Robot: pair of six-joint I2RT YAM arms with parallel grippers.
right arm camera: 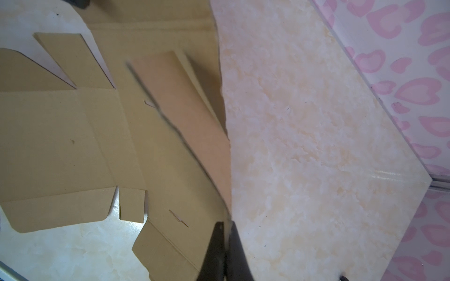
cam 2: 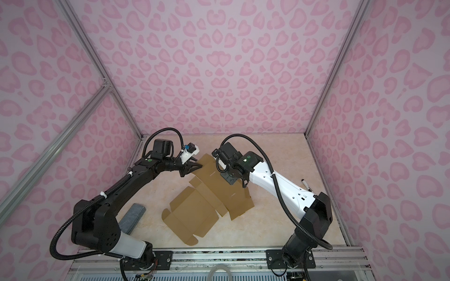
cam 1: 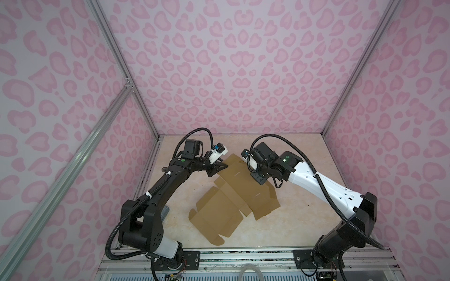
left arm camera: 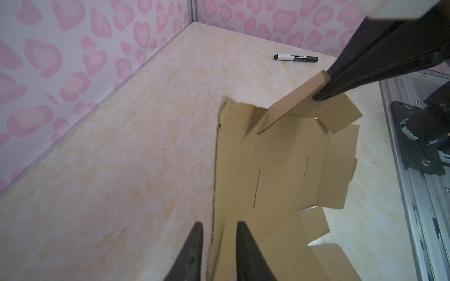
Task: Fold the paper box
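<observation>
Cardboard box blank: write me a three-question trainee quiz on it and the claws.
1. True or false: the cardboard box blank is already folded into a closed carton.
2. What else lies on the tabletop? A) black marker pen and grey felt block B) scissors C) tape roll
3. Which claw is shut on a raised flap?
Key: 1 false; 2 A; 3 right claw.

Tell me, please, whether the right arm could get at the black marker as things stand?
Probably not yet. The right gripper is shut on a raised flap of the paper box, so it would have to let go first. The marker lies uncovered close beside the right arm.
</observation>
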